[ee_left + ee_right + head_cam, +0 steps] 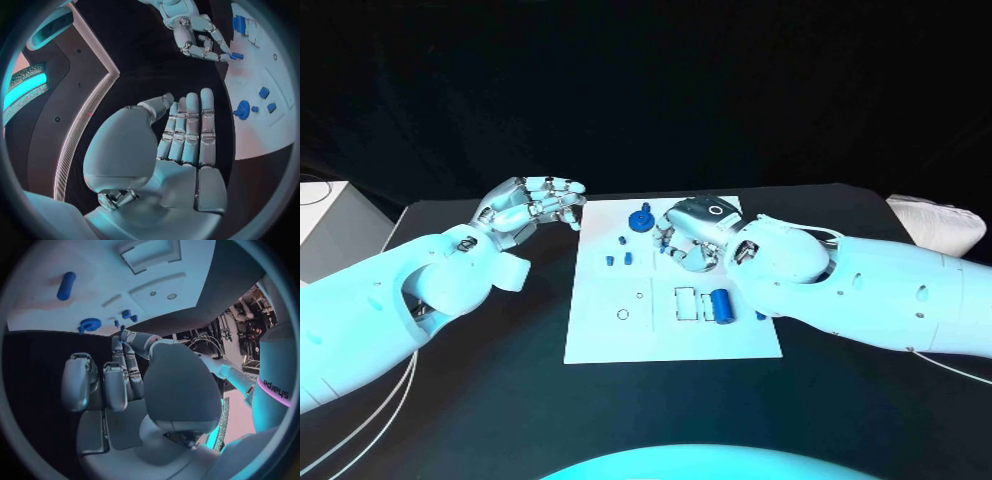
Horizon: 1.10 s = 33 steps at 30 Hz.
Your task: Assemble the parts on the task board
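The white task board (661, 335) lies mid-table. On it are a round blue part (642, 218), three small blue pieces (620, 240) near its far left, and a blue cylinder (721, 305) beside a rectangular recess (685, 303). My right hand (697, 232) hovers over the board's far middle. In the left wrist view this right hand (194, 35) pinches a small blue part (236, 56) at its fingertips. My left hand (531, 205) floats just off the board's far left corner. Its fingers (190, 125) are stretched out side by side, holding nothing.
A white box (336, 225) stands off the table's far left, and a pale object (935, 220) sits at the far right edge. Black tabletop (473, 400) surrounds the board. Two small round holes (623, 314) mark the board's left half.
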Motion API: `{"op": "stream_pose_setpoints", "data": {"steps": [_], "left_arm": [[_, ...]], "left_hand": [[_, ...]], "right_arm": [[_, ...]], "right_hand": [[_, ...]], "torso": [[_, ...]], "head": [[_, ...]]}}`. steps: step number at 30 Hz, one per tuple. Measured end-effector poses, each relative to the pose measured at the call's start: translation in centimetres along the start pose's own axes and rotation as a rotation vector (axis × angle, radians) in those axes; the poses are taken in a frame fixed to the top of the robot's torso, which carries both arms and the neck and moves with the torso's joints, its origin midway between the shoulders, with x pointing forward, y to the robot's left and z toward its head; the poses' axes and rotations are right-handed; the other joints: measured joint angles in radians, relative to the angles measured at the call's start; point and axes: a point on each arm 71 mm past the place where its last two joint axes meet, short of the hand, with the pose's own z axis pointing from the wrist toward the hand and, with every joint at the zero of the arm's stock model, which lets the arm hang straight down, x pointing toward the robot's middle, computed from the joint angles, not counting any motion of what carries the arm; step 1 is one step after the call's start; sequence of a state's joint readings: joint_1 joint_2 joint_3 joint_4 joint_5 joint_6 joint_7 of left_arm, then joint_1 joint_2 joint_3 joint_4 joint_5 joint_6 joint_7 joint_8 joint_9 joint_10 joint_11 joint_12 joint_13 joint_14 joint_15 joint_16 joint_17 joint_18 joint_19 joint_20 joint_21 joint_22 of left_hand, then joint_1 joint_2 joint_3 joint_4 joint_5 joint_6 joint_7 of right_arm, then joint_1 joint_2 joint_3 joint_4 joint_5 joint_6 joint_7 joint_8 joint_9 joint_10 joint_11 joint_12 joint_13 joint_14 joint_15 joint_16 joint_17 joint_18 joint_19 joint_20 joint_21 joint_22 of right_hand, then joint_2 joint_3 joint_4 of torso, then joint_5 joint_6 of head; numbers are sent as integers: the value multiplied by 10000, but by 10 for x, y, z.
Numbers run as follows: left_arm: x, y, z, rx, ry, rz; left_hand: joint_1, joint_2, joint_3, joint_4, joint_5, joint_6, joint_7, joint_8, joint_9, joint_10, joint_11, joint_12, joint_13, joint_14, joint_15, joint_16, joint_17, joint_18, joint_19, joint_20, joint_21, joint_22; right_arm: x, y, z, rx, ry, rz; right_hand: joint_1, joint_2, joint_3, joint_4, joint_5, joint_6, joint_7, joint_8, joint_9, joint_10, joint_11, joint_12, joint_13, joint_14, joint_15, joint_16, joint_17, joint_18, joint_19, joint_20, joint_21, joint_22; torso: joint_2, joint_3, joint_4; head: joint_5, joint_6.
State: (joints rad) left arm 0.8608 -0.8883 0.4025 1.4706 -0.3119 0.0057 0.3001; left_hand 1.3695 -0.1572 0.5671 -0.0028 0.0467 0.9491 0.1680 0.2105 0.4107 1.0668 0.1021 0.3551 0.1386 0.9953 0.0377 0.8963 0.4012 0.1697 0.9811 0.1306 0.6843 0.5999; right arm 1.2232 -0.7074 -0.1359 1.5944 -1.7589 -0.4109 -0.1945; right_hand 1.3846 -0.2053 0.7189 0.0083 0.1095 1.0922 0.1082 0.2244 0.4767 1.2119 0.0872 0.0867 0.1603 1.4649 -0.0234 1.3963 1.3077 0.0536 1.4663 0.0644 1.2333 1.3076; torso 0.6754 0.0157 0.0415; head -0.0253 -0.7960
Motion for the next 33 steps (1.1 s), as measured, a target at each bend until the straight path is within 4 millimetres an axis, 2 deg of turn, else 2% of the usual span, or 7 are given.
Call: {"op": "stream_pose_setpoints", "data": {"steps": [3, 11, 24, 33], "left_arm": [[2, 0, 1, 12, 12, -26], [4, 0, 2, 28, -10, -55], [5, 0, 2, 38, -106, -56], [5, 0, 3, 41, -127, -67]], "left_hand": [[0, 0, 0, 0, 0, 0, 0, 0, 0, 0, 0, 0, 0, 0, 0, 0, 0, -1, 0, 0, 0, 0], [0, 0, 0, 0, 0, 0, 0, 0, 1, 0, 0, 0, 0, 0, 0, 0, -1, -1, 0, 0, 0, -8], [0, 0, 0, 0, 0, 0, 0, 0, 2, 0, 0, -37, 0, 36, 36, 1, 7, 0, -1, -1, 0, -8], [0, 0, 0, 0, 0, 0, 0, 0, 2, 0, 0, -37, 0, 36, 36, 1, 6, 0, 0, 0, 0, -8]], "right_arm": [[10, 13, 2, -235, 120, 106], [33, 29, 3, -474, 390, 184], [55, 38, 5, -512, 599, -51], [61, 38, 5, -448, 638, -272]], "right_hand": [[0, 0, 16, -15, 14, 22, 21, 0, -2, 0, 0, 0, -1, 0, 0, 0, 0, 0, 0, 0, 0, 0], [-1, -1, 30, -30, 51, 36, 36, -1, 6, 0, 0, -3, -17, 0, 0, 0, 0, 0, -1, 0, 0, -1], [-2, -3, 29, -30, 109, 36, 36, -1, 5, -1, -1, -37, -34, 0, 0, 0, -2, 0, 0, 1, 0, -3], [-30, -32, 60, -61, 108, 36, 36, -1, 5, -1, -1, -67, -31, 0, 0, 0, -3, 0, -1, 1, 0, 5]], "torso": [[0, -2, 1], [14, -4, -7], [28, 1, -5], [30, 1, -3]], "head": [[95, -25], [253, -117], [443, -352], [498, -435]]}}
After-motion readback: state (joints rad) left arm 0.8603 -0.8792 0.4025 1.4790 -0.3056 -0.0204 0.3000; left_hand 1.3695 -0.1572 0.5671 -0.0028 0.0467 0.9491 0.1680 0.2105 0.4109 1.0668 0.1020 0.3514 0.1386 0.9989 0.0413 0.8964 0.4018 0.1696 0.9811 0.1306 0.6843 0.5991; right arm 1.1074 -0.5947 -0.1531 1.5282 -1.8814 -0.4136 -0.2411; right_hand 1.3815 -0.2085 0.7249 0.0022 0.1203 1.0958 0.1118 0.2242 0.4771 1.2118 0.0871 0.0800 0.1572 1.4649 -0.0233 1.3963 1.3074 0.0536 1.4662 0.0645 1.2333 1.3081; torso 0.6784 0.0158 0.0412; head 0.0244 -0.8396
